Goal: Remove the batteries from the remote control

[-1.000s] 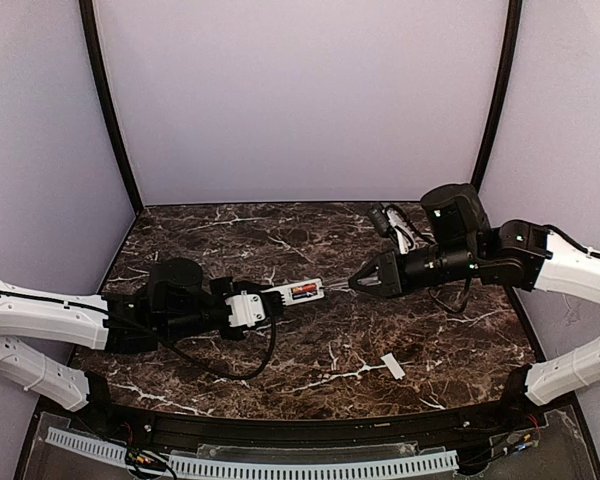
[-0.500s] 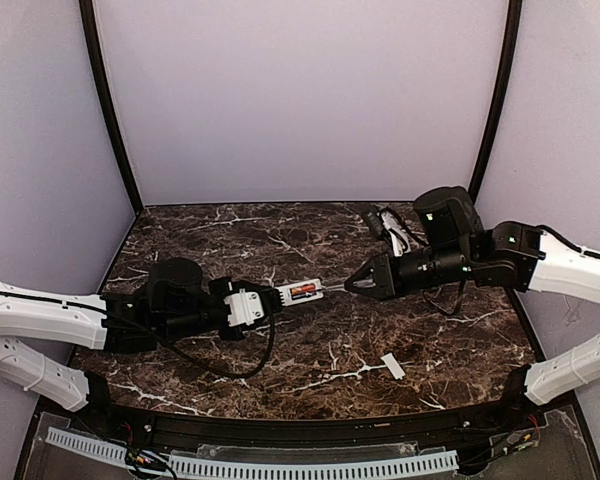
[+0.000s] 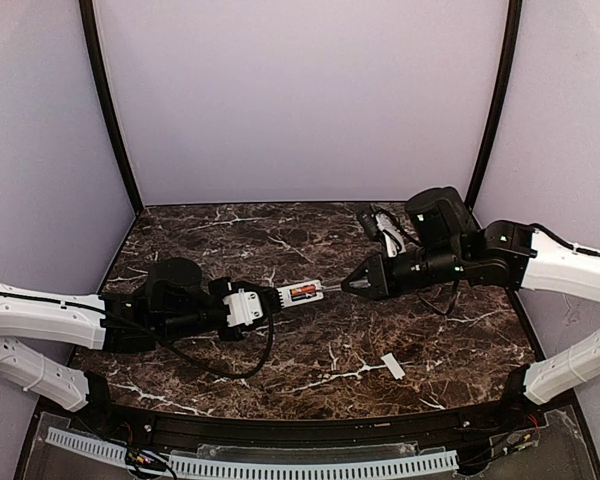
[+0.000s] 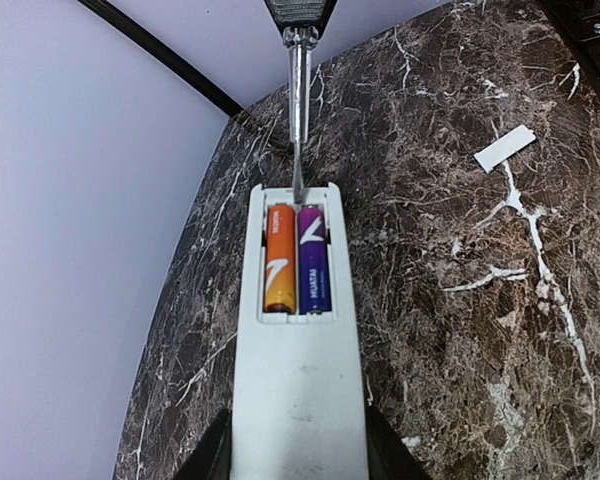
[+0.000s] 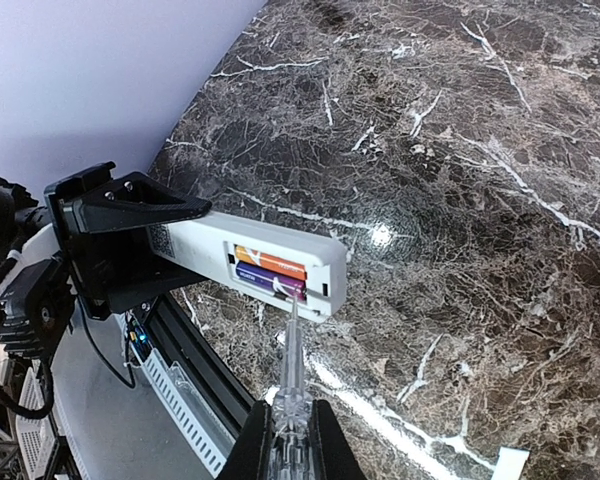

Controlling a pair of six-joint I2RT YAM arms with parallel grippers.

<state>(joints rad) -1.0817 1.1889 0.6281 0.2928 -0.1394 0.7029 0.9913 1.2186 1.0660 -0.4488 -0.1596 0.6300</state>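
Open-backed remote control (image 4: 300,340) at frame centre.
The left gripper (image 3: 246,306) clamped it; the right gripper (image 5: 290,440) pinched a screwdriver (image 5: 292,355), tip at the batteries (image 4: 298,258).

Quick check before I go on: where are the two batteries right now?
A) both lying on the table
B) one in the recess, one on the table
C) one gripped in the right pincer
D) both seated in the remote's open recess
D: the left wrist view shows both batteries lying side by side in the open recess of the remote control, with the tip of the tool at the recess's far end.
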